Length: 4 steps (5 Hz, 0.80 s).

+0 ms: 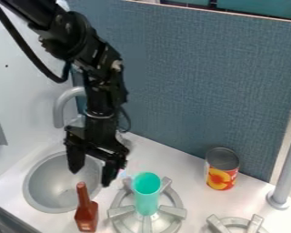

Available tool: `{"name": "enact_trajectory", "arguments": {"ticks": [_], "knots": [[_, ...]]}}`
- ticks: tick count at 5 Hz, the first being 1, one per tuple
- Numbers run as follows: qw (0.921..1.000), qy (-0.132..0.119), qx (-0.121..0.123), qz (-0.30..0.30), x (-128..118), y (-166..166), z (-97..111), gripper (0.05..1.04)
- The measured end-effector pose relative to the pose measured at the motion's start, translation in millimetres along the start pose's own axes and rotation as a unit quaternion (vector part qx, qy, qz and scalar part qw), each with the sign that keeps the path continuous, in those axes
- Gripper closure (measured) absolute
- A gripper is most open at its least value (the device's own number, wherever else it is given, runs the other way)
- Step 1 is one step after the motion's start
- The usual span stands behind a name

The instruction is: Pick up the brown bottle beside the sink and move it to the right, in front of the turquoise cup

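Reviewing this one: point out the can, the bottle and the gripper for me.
Can point(221, 169): camera view, middle of its side.
Bottle point(87, 215): camera view, its body, below the neck.
Gripper point(92, 174): camera view, midway between its fingertips.

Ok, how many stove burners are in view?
2: one burner under the turquoise cup, another burner to its right, cut off by the bottom edge. More may lie beyond it.

bright, diffuse light, soft shading inside the sink bowl
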<state>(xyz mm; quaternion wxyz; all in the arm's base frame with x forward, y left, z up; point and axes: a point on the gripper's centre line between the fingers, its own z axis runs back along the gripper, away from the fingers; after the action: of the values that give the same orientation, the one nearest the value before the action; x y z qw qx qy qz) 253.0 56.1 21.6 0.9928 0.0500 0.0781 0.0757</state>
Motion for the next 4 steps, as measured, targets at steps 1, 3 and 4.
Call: {"name": "enact_trajectory", "arguments": {"ticks": [1,3,4], "knots": [[0.9995,0.020,0.010,0.022,-6,12,-2,0.082],[0.9987,0.043,0.006,0.025,-7,22,-21,0.082],[0.9995,0.026,0.005,0.019,-2,23,-28,0.082]]}}
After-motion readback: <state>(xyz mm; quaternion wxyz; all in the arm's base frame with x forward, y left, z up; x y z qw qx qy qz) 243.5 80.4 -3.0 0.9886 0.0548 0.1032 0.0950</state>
